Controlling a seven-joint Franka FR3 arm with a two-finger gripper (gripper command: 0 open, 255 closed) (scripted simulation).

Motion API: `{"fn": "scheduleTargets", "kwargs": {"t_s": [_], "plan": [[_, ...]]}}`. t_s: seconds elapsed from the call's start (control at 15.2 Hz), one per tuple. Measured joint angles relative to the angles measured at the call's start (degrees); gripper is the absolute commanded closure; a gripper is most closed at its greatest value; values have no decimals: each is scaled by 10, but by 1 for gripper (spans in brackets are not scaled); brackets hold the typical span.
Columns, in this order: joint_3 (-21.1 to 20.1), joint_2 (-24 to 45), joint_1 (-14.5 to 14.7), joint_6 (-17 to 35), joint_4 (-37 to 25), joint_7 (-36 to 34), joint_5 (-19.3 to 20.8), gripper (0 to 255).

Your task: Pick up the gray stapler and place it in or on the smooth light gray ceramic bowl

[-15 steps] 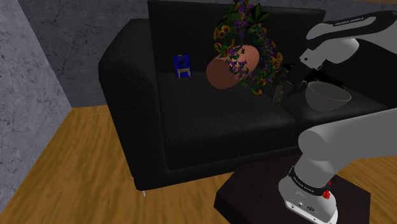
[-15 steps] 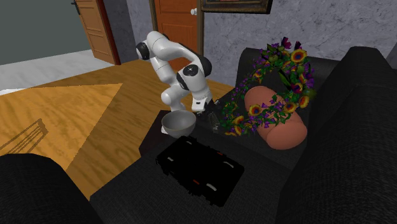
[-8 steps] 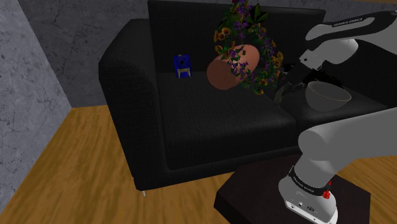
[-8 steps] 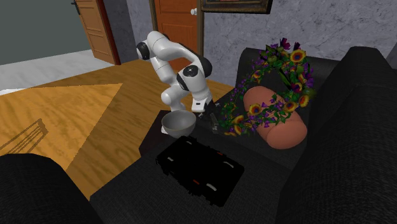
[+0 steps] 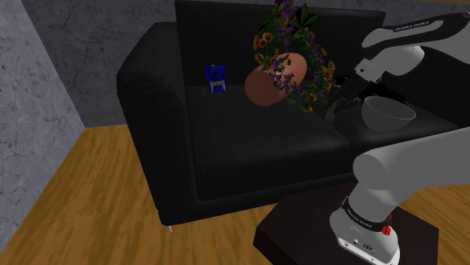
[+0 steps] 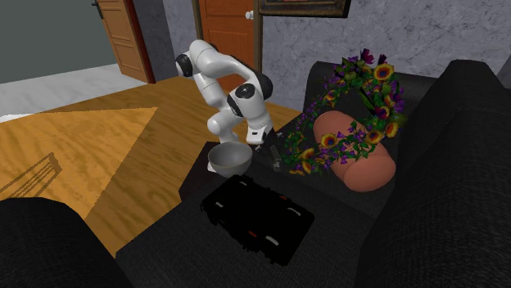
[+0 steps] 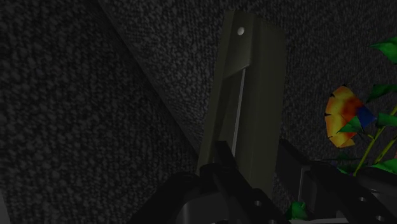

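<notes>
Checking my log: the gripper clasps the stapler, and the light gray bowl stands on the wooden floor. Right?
One error: the bowl stands on the black sofa, not the floor, as the shoulder view shows. The gripper does clasp the stapler.

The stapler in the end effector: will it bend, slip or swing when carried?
Probably stiff: the stapler looks like a straight hard bar. It may pivot, since the end effector clasps one end and most of its length juts out beyond. Its smooth sides could slip a little.
</notes>
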State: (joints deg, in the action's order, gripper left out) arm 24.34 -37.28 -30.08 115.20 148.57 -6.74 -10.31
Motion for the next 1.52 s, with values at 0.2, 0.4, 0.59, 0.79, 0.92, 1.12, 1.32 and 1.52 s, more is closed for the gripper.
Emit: {"fn": "scheduleTargets", "kwargs": {"t_s": [0.2,0.4,0.59,0.79,0.92,1.12,1.32,1.52], "plan": [[-3,-4,-1,-24,-13,-8,3,255],[-9,-10,-1,-56,-32,-18,4,255],[-13,-12,-1,-87,-51,-25,4,255],[-17,-15,-2,-122,-75,-32,4,255],[-17,-12,-3,-139,-90,-33,3,255],[-24,-16,-4,-162,-107,-41,1,255],[-28,-13,-5,-187,-134,-48,3,255],[-31,-9,-1,-201,-155,-57,14,255]]}}
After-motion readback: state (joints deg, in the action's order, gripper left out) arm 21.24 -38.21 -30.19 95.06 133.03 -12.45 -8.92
